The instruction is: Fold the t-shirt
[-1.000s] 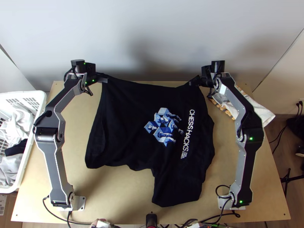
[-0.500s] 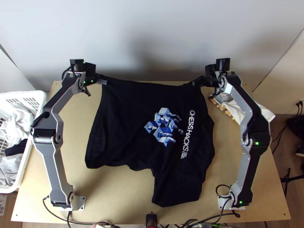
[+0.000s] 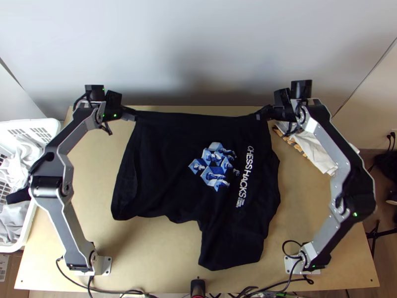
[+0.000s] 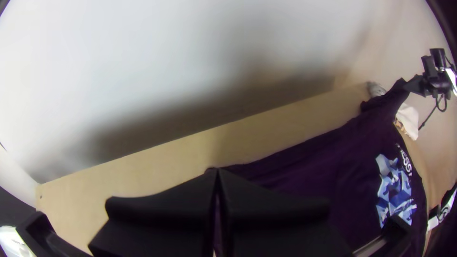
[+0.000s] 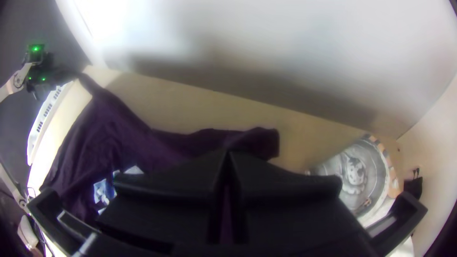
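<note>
1. Black printed T-shirt (image 3: 164, 169), spread on wooden table (image 3: 159, 253).
2. Left gripper (image 3: 133, 116), right gripper (image 3: 261, 114): each clenched on a far corner.
3. Hazard: a corner may be lost if the taut edge is overpulled.

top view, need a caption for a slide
Two grippers, left and right, hold a printed black t-shirt by its far edge on a wooden table.
</note>
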Action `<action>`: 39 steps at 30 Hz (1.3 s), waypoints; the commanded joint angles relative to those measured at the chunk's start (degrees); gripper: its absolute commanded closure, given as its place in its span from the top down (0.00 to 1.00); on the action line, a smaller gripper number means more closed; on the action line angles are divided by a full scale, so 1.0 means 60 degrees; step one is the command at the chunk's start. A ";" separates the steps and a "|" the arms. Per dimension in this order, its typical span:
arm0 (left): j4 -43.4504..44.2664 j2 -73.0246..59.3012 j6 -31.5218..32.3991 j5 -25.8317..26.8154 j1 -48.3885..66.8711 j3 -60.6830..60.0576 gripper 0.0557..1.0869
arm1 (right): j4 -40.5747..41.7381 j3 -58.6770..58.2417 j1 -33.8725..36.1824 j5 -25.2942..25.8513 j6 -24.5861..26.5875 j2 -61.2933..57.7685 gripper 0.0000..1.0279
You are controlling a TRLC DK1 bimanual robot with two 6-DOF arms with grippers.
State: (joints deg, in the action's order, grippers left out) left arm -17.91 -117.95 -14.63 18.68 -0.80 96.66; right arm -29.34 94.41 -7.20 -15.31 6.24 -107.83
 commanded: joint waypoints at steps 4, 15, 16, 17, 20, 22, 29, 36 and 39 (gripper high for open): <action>-0.0208 0.1802 -0.0447 0.0549 0.0045 -0.2150 0.03 | -0.0485 -0.1394 -0.0279 -0.0070 0.0176 0.1463 0.03; -0.0193 0.2652 -0.0916 0.0579 -0.0131 -0.3410 0.03 | -0.2434 -0.1702 -0.0865 -0.0173 0.0498 0.2269 0.03; -0.0179 0.2696 -0.0945 0.0579 -0.0145 -0.3469 0.03 | -0.2566 -0.1819 -0.0938 -0.0173 0.0557 0.2401 0.03; -0.0179 0.2740 -0.0945 0.0579 -0.0145 -0.3513 0.03 | -0.2639 -0.1966 -0.1026 -0.0173 0.0586 0.2532 0.03; -0.0193 0.2813 -0.1033 0.0564 -0.0189 -0.3630 0.03 | -0.2917 -0.2361 -0.1143 -0.0173 0.0630 0.2957 0.03; -0.0193 0.2842 -0.1121 0.0579 -0.0219 -0.3703 0.03 | -0.3239 -0.2552 -0.1217 -0.0173 0.0703 0.3118 0.03; -0.0208 0.3018 -0.1414 0.0579 -0.0204 -0.4157 0.03 | -0.3488 -0.3767 -0.1436 -0.0173 0.0850 0.3572 0.03; -0.0267 0.3091 -0.1663 0.0549 -0.0277 -0.4597 0.03 | -0.3503 -0.4734 -0.1685 -0.0173 0.0820 0.3587 0.03; -0.0428 0.3076 -0.1795 0.0549 -0.0321 -0.4743 0.03 | -0.3503 -0.5100 -0.1832 -0.0173 0.0806 0.3543 0.03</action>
State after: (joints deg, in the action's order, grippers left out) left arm -19.35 -99.85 -23.90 22.06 -2.31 70.35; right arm -50.00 68.90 -16.51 -16.36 11.18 -86.80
